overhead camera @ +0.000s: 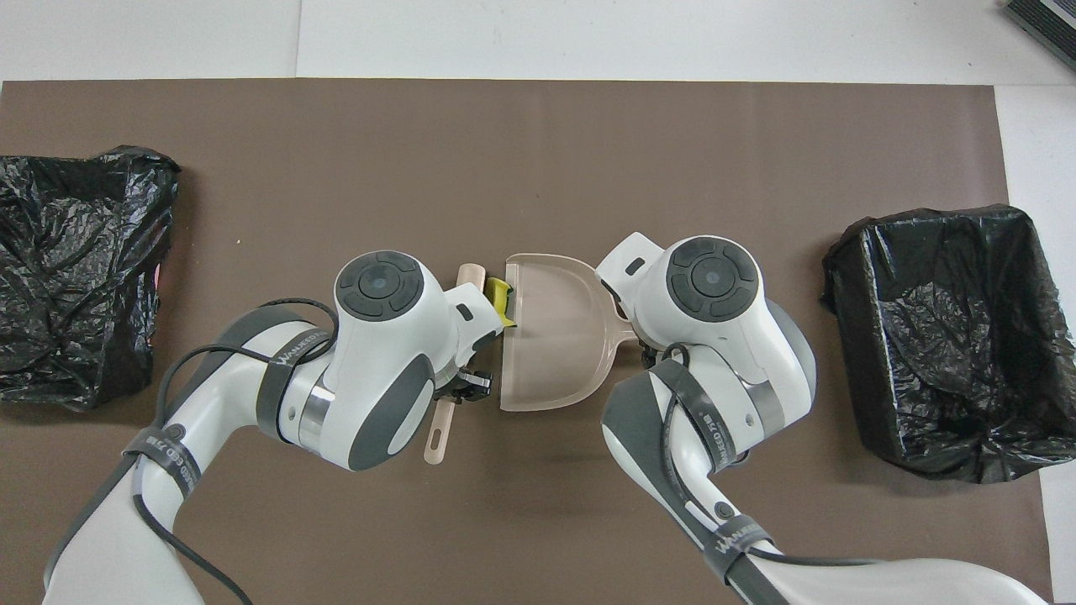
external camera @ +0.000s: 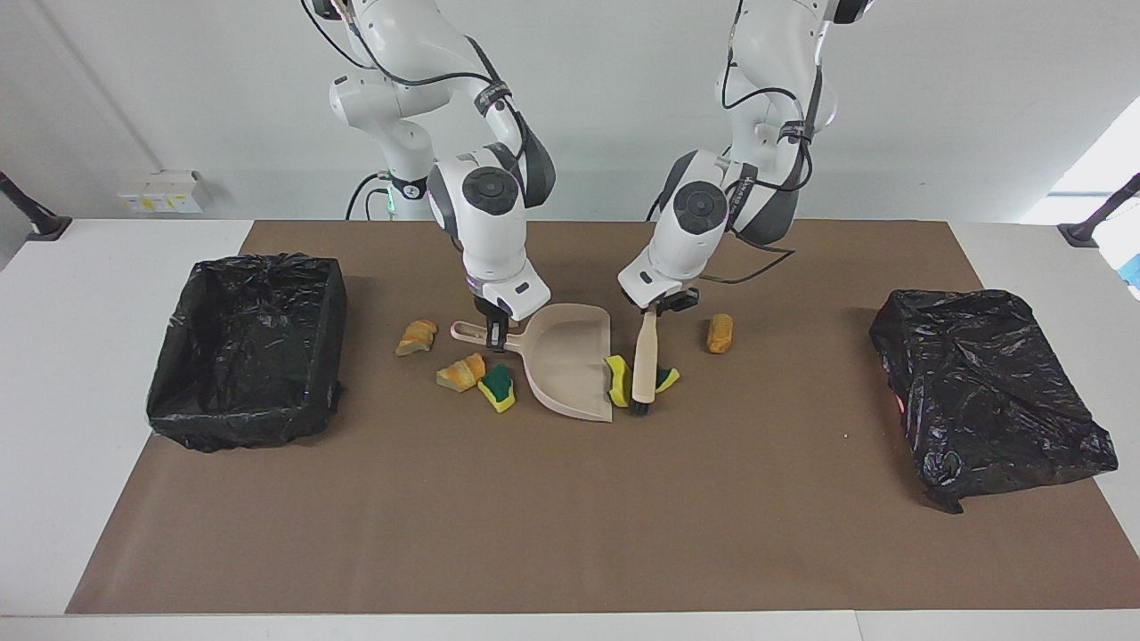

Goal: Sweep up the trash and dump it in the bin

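My right gripper [external camera: 496, 322] is shut on the handle of the beige dustpan [external camera: 574, 361], which lies flat with its mouth toward the left arm's end; it also shows in the overhead view [overhead camera: 555, 344]. My left gripper [external camera: 659, 307] is shut on the beige brush [external camera: 644, 356], whose black bristles touch the table. One yellow-green sponge scrap [external camera: 617, 380] [overhead camera: 499, 296] lies between brush and dustpan lip. Another sponge scrap [external camera: 667, 379] and a bread chunk [external camera: 720, 333] lie beside the brush toward the left arm's end. Two bread chunks [external camera: 417, 337] [external camera: 462, 372] and a sponge scrap [external camera: 497, 387] lie beside the dustpan toward the right arm's end.
An open bin lined with black plastic [external camera: 249, 347] [overhead camera: 950, 336] stands at the right arm's end of the brown mat. A closed-over black bag [external camera: 989, 392] [overhead camera: 80, 269] lies at the left arm's end.
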Tool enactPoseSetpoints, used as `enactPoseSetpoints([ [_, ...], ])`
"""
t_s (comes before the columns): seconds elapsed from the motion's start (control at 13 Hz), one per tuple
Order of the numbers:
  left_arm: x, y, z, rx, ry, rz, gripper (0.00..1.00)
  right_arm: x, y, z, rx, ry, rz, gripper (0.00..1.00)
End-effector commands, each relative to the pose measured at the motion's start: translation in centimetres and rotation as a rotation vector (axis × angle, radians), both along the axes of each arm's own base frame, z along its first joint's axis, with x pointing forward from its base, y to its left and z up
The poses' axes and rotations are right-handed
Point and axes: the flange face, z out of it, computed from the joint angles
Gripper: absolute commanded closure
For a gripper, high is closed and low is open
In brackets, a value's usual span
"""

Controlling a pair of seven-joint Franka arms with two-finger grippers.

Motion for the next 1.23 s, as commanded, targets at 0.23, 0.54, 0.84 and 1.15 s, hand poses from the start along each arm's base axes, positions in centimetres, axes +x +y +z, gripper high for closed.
enactPoseSetpoints([
  [0.23,-0.7,1.1,7.5,-0.101,0.013,0.109,1.00,-0.9,0.1,-0.3,0.024,0.015,0.029,1.00],
  [0.54,-0.1,5.8,12.9,-0.170,0.004,0.201,1.00,-0.9,0.0,-0.3,0.023,0.016,0.027,1.00],
  [0.84,0.5,12.8,11.6,-0.152,0.080,0.328,1.00,-0.9,-0.1,-0.3,0.023,0.016,0.027,1.00],
  [1.15,-1.8,19.9,8.1,-0.147,0.123,0.386,1.00,-1.1,-0.1,-0.5,0.021,0.020,0.027,1.00],
])
